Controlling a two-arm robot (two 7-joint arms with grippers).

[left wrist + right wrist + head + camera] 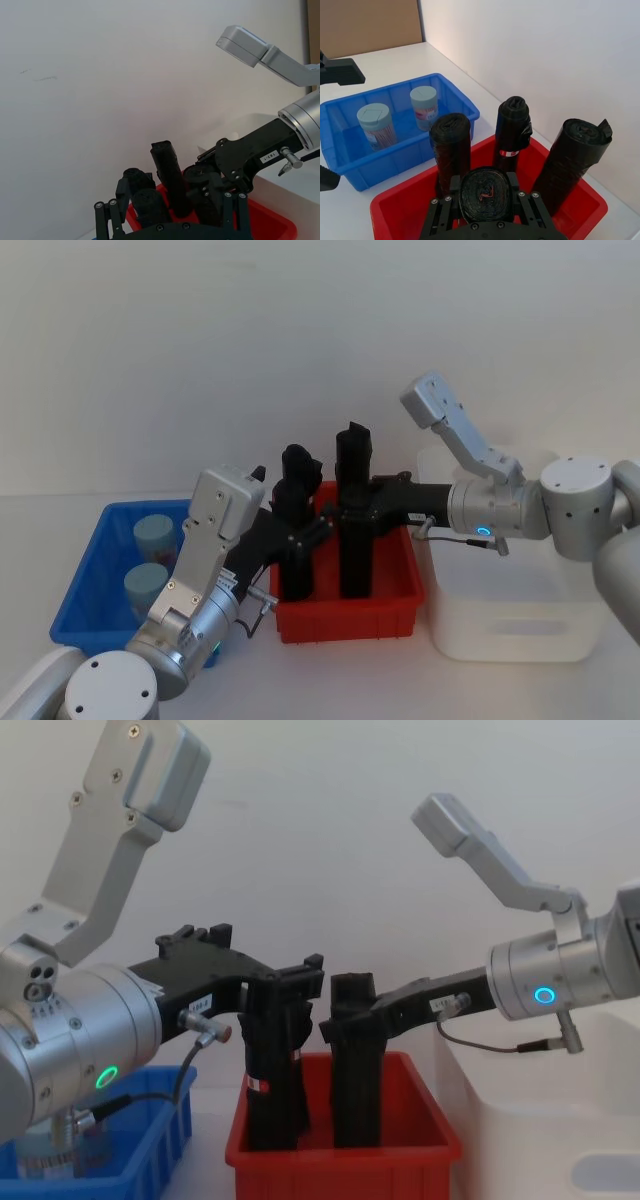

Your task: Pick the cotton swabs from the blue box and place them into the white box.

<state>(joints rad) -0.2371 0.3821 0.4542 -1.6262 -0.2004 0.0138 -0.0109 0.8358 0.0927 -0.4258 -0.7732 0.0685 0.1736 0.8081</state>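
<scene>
1. The right gripper (358, 508) reaches in from the right over the red bin (350, 618). It is closed round the upper half of a tall black roll (355, 565) that stands upright in the bin.
2. The left gripper (300, 532) reaches into the same bin from the left. Its jaws are spread wide and appear to hold nothing. A second black roll (296, 475) stands between or just beside them.
3. The cotton swabs (155, 533), two small jars with pale lids, stand near each other in the blue box (88, 570), untouched. The long axis of each jar is vertical.
4. The blue box lies just left of the red bin. The jars are therefore to the left of the left gripper and lower than it, and the left arm is much the nearer.
5. The white box (520, 620) stands just right of the red bin, below the right arm, on the far side from the jars.
6. Judgement: both visible jars are yet to be carried. The left gripper would need to leave the rolls, swing left and come down over a lid. It would then have to carry the jar across the red bin.
</scene>
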